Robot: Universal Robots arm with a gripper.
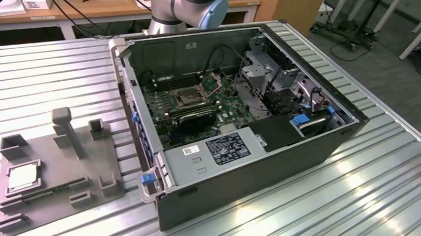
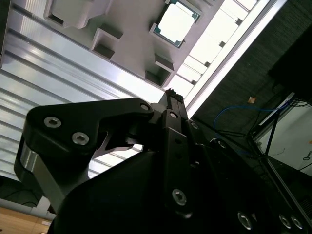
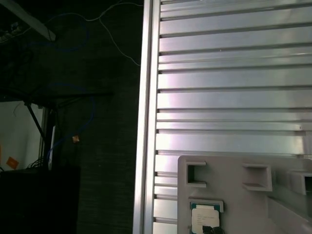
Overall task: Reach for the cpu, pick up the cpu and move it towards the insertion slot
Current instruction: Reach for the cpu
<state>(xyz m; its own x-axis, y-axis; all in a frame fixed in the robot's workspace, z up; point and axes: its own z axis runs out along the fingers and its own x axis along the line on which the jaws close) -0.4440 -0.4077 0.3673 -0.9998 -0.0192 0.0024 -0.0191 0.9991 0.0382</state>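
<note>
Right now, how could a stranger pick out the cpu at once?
Find the open computer case on the slatted metal table; the grey plastic tray lies to its left in the exterior view. The cpu sits in a square recess near the tray's left edge, the only flat silvery-white square there.

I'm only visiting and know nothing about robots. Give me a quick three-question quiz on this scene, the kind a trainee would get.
1. True or false: the cpu already sits in the slot.
2. Where does the cpu lie? A) in the grey tray; B) on the wooden desk; C) on the floor.
3. Fill in: in the exterior view, the tray lies on that view's ____ of the open case.

Key: 1 false; 2 A; 3 left.
</note>
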